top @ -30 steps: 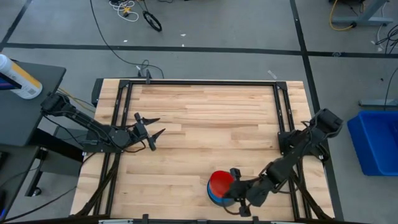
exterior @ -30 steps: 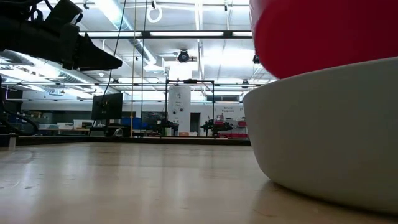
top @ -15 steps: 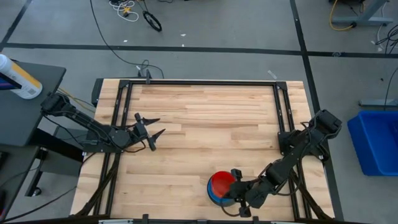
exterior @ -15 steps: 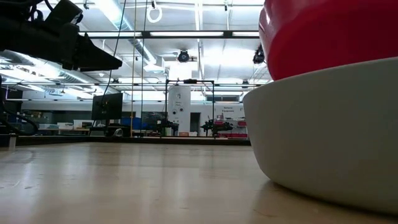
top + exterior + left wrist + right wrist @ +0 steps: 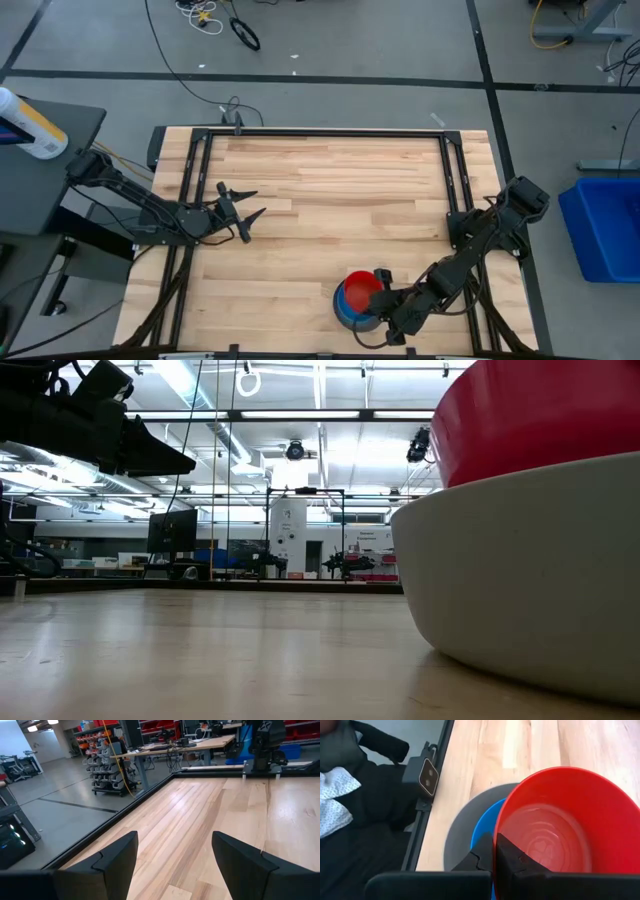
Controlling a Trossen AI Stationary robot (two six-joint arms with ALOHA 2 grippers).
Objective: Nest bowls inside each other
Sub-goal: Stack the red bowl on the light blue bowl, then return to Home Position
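Pinching red bowl rim, right gripper low.

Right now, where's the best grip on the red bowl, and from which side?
By the rim, from above. The red bowl sits upright and open, partly down in the blue bowl and grey bowl, but its wall is mostly in view. The right gripper is already shut on the rim's right-arm side, one finger inside.

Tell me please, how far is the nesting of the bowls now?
A blue bowl already sits inside the grey bowl. The right hand is shut on the rim of the red bowl, held over the stack, not yet released. The left hand waits open, away from it.
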